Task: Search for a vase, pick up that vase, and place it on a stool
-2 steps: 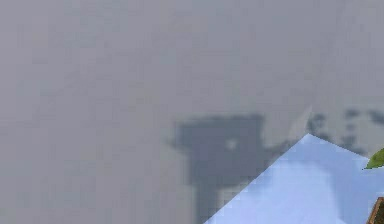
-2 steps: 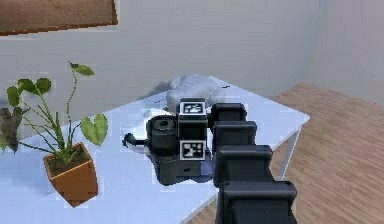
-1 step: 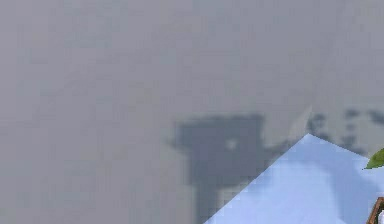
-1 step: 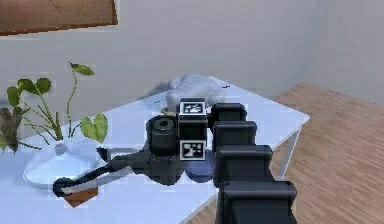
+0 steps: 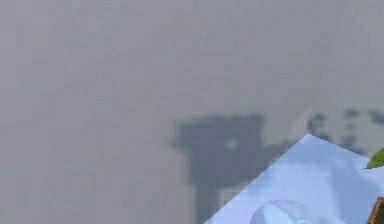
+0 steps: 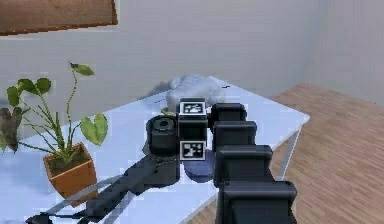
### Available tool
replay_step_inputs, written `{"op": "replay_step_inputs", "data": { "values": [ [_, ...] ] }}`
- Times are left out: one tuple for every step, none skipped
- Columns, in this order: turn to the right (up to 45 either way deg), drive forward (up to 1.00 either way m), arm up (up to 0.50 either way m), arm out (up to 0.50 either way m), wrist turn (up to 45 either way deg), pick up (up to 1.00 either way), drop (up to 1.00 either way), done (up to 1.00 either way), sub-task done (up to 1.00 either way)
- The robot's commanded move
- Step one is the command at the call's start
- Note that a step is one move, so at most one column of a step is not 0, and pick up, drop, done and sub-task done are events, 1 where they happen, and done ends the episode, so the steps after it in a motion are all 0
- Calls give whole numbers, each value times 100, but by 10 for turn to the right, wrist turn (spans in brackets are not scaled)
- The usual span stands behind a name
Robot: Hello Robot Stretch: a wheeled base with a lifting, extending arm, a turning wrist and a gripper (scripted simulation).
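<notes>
Plainly parked at a pale blue-white rectangular table [image 6: 120, 120], with the dark square-bar arm [image 6: 245, 175] stretched out over its top. Cannot tell the load of the dark two-finger gripper [image 6: 95, 200], nor the set of its jaws: tabletop and clutter directly behind. Too blobby to name the task's vessel with confidence. Likeliest candidate, as a guess: a small dark bluish rounded blob [image 6: 198, 172] on the table, just beside the lower white marker square [image 6: 191, 150], so back toward the arm from the fingers rather than ahead of them. Long axis beyond reading. Farther out, a pale grey rumpled lump [image 6: 185, 88]; toward the arm side view's left, a leafy green plant in a terracotta pot [image 6: 70, 172], near the fingers and worth steering around. Probably calls for drawing the fingers back toward that blob before any grasp.
</notes>
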Motion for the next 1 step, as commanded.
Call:
{"op": "replay_step_inputs", "data": {
  "values": [
    [0,0,0,0,-180,0,0,0,0]
  ]
}}
